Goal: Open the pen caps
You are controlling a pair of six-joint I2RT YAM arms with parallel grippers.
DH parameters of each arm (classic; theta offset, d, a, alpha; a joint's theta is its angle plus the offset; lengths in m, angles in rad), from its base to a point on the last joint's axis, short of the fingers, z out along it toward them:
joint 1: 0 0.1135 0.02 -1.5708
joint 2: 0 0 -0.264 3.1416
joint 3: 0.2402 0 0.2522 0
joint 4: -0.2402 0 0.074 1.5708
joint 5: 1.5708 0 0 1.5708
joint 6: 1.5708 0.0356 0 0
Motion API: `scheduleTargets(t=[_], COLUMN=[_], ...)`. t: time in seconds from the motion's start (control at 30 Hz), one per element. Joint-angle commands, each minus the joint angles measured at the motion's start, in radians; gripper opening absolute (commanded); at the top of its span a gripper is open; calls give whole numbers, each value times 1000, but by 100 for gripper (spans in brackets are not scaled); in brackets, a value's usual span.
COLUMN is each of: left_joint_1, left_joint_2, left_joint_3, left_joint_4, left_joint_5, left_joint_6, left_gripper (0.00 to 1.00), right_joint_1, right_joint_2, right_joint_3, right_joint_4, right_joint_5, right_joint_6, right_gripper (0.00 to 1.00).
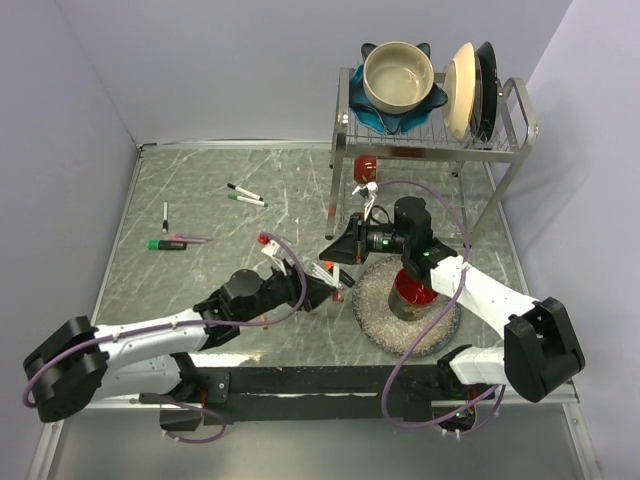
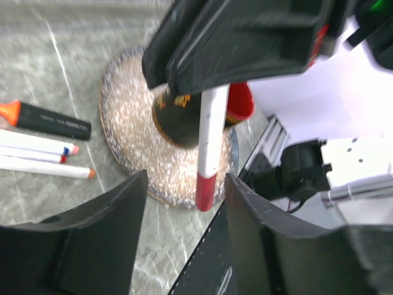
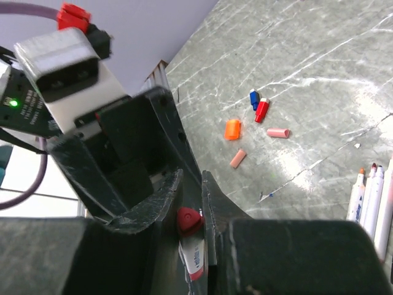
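My right gripper (image 1: 338,262) is shut on a white pen (image 2: 210,132) and holds it upright above the table. In the right wrist view its fingers (image 3: 212,203) clamp the barrel just below a red end (image 3: 189,220). The pen's lower red cap (image 2: 206,192) hangs between the open fingers of my left gripper (image 2: 186,178), touching neither one. Loose caps lie on the table: orange (image 3: 232,129), blue (image 3: 253,98), red (image 3: 262,109) and two pink ones (image 3: 278,132).
A round speckled mat (image 1: 375,300) with a red-and-black cup (image 1: 408,295) lies under the right arm. An orange-tipped black highlighter (image 2: 52,120) and uncapped white markers (image 2: 37,153) lie nearby. More pens (image 1: 245,195) and a green marker (image 1: 165,244) lie far left. A dish rack (image 1: 430,135) stands behind.
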Motion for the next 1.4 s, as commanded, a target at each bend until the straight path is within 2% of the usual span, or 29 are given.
scheduleTargets(t=[0.0,0.17,0.27,0.37,0.47,0.57,0.6,0.7,0.9,0.93,1.03,1.07,1.1,1.17,1.23,1.27,1.3,1.37], left_joint_1=[-3,-8,-8,-8,-8,-8,-8,-8,-10,-8,-10,-8,-8,-8,-8,-8,-10,-10], left_joint_2=[75,136,141,139,133,104,83,45,9,9,15,18,23,43,67,96,112,159], left_joint_3=[52,85,86,90,82,56,41,33,35,38,47,47,46,38,12,1,-26,-51], left_joint_4=[85,98,110,102,99,93,95,73,61,58,50,52,53,82,146,170,199,280], left_joint_5=[100,126,129,126,120,76,48,1,-44,-44,-44,-44,-44,2,55,86,146,195], left_joint_6=[14,11,6,9,9,-6,-14,-28,-37,-38,-38,-38,-37,-26,8,11,12,2], left_gripper=[56,47,34,2,1,1,1,1,1,1,1,1,1,1,1,1,1,1], right_joint_1=[-5,-8,-6,-8,-13,-22,-22,-22,-11,-6,1,9,9,12,6,1,-18,-61], right_joint_2=[-17,-16,-13,-10,-11,-7,-5,12,32,33,35,35,35,24,-37,-74,-157,-256], right_joint_3=[30,30,31,31,31,34,33,33,33,34,36,37,42,60,112,137,151,129], right_joint_4=[13,11,12,13,17,16,28,35,45,46,52,58,55,28,-85,-156,-209,-181], right_joint_5=[-5,-6,-11,-16,-34,-74,-85,-99,-117,-118,-134,-152,-158,-161,-96,-59,14,71], right_joint_6=[-17,-19,-20,-20,-31,-55,-51,-40,-25,-23,-14,-10,-6,-37,-103,-208,-232,-214], right_gripper=[0,0,0,0,0,32,46,55,58,57,37,10,0,0,0,0,0,0])
